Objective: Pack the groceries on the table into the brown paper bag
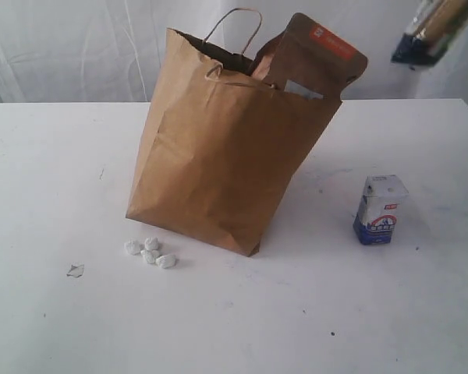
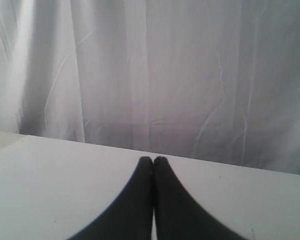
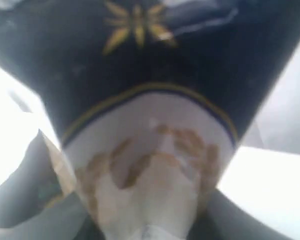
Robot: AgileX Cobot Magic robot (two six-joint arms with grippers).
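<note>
Left pincer [image 2: 153,161] first: its two black fingers are pressed together with nothing between them, poised over bare tabletop and facing a white draped curtain [image 2: 140,75]. On my right side the pincer [image 3: 149,227] is clamped on the dark spaghetti packet [image 1: 435,33], which hangs in the air at the upper right of the exterior view, well above the table (its navy wrapper and gold wheat emblem fill the right wrist camera, too blurred for me to make out the fingers cleanly).

Below all of it I see the wide flat white table [image 1: 62,335], faintly scuffed. Near its middle stands the tall creased brown paper bag [image 1: 218,164], mouth open, one cord handle arching up. Poking out of the bag's mouth on the right is the orange-labelled brown pouch [image 1: 316,58], resting inside against the rim.

Well apart from the bag, to its right, the small blue-white carton [image 1: 381,209] stands upright on the table. Just beside the bag's front left corner lies a cluster of small white pebble-like bits [image 1: 150,252].
</note>
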